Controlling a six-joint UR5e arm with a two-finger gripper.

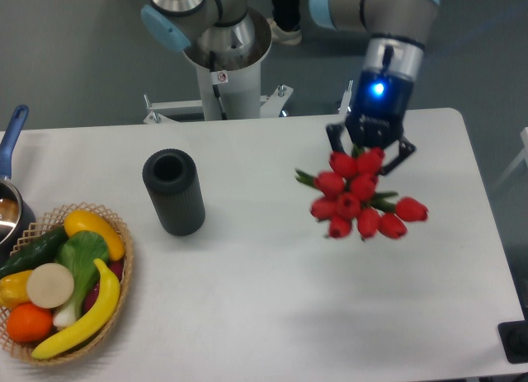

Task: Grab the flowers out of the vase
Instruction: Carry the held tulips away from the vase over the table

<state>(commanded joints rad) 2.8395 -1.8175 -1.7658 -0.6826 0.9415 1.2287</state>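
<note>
The flowers (360, 199), a bunch of red tulip buds with green leaves, hang over the right half of the table, well clear of the vase. My gripper (370, 157) reaches forward at a slant with its fingers shut on the top of the bunch; the stems are hidden behind the buds. The matte black cylindrical vase (173, 192) stands upright on the left part of the table with its round mouth showing nothing inside.
A wicker basket (124, 258) holding fruit and vegetables sits at the front left corner. A blue-handled metal pot (11, 143) pokes in at the left edge. The arm's base (223, 60) stands behind the table's far edge.
</note>
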